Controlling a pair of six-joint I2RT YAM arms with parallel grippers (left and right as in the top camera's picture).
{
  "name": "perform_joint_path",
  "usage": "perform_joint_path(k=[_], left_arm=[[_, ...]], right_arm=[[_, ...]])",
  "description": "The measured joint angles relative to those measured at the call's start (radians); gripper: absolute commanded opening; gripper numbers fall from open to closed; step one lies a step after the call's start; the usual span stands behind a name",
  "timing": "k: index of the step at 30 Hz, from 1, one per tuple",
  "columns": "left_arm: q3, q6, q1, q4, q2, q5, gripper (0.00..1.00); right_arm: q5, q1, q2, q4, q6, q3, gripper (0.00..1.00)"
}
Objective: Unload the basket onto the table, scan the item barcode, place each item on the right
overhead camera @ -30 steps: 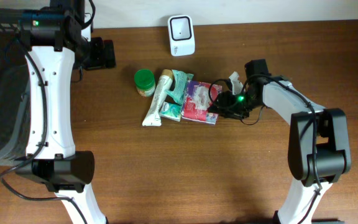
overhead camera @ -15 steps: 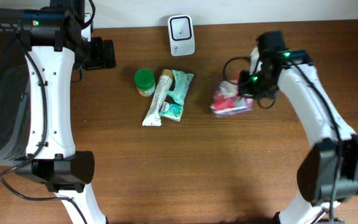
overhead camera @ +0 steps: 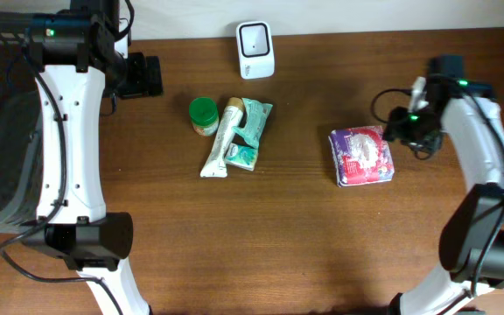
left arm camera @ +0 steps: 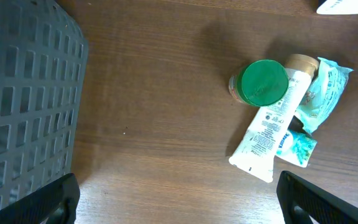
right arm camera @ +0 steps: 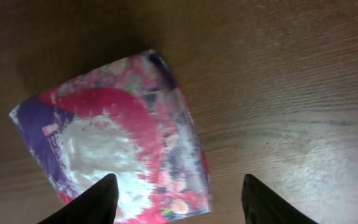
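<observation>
Overhead view: the pink-and-purple packet (overhead camera: 361, 156) lies flat on bare wood at the right of the table, alone, well apart from the white barcode scanner (overhead camera: 255, 50) standing at the far edge. A second ago it sat pressed against the pile at centre; the right arm has since pulled it clear, carried it rightward and let go. The right gripper (overhead camera: 402, 131) now hangs just beside the packet's right edge, and the right wrist view shows its fingers spread and empty above the wrapper, which rests on the wood. No barcode shows on the upturned face, so the scan itself seems not yet done; the item appears singled out, perhaps for a fresh grip or a turn.

Left behind at centre are a green-lidded jar (overhead camera: 203, 114), a white tube (overhead camera: 220, 140) and a teal packet (overhead camera: 254, 122), touching one another. The left gripper (left arm camera: 179, 200) waits wide open and empty near a dark mesh basket (left arm camera: 23, 93).
</observation>
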Motion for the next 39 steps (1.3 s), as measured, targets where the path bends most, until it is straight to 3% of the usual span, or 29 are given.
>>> perform_joint_path(k=[2, 6, 8, 9, 11, 12, 18, 21, 24, 29, 31, 32, 35, 36, 37, 38, 39], left_arm=[[0.000, 0.000, 0.000, 0.000, 0.000, 0.000, 0.99], [0.000, 0.000, 0.000, 0.000, 0.000, 0.000, 0.99], [0.000, 0.000, 0.000, 0.000, 0.000, 0.000, 0.99], [0.000, 0.000, 0.000, 0.000, 0.000, 0.000, 0.99], [0.000, 0.000, 0.000, 0.000, 0.000, 0.000, 0.99], [0.000, 0.000, 0.000, 0.000, 0.000, 0.000, 0.99], [0.000, 0.000, 0.000, 0.001, 0.000, 0.000, 0.99], [0.000, 0.000, 0.000, 0.000, 0.000, 0.000, 0.99], [0.000, 0.000, 0.000, 0.000, 0.000, 0.000, 0.99], [0.000, 0.000, 0.000, 0.000, 0.000, 0.000, 0.99], [0.000, 0.000, 0.000, 0.000, 0.000, 0.000, 0.99], [0.000, 0.000, 0.000, 0.000, 0.000, 0.000, 0.99], [0.000, 0.000, 0.000, 0.000, 0.000, 0.000, 0.99], [0.000, 0.000, 0.000, 0.000, 0.000, 0.000, 0.99], [0.000, 0.000, 0.000, 0.000, 0.000, 0.000, 0.99], [0.000, 0.000, 0.000, 0.000, 0.000, 0.000, 0.99], [0.000, 0.000, 0.000, 0.000, 0.000, 0.000, 0.99]], right_arm=[[-0.158, -0.082, 0.027, 0.029, -0.085, -0.022, 0.66], [-0.294, -0.111, 0.126, 0.071, -0.167, -0.071, 0.65], [-0.363, -0.111, 0.184, 0.074, -0.220, -0.092, 0.58], [-0.376, -0.111, 0.197, 0.077, -0.231, -0.093, 0.50], [-0.409, -0.111, 0.232, 0.083, -0.252, -0.093, 0.15], [-0.423, -0.111, 0.242, 0.083, -0.257, -0.093, 0.04], [-0.437, -0.110, 0.244, -0.016, -0.233, -0.050, 0.04], [-0.270, -0.055, 0.212, -0.104, -0.119, 0.095, 0.04], [0.099, 0.135, 0.090, -0.151, 0.068, 0.204, 0.04], [0.656, 0.471, 0.085, -0.175, 0.322, 0.166, 0.04], [0.721, 0.534, 0.120, -0.161, 0.356, 0.138, 0.04], [0.743, 0.563, 0.147, -0.148, 0.367, 0.123, 0.07], [0.788, 0.637, 0.195, -0.135, 0.386, 0.114, 0.28], [0.784, 0.672, 0.195, -0.127, 0.390, 0.114, 0.31], [0.768, 0.705, 0.195, -0.116, 0.391, 0.114, 0.44], [0.745, 0.730, 0.195, -0.114, 0.391, 0.116, 0.74], [0.709, 0.755, 0.195, -0.115, 0.393, 0.126, 0.84]])
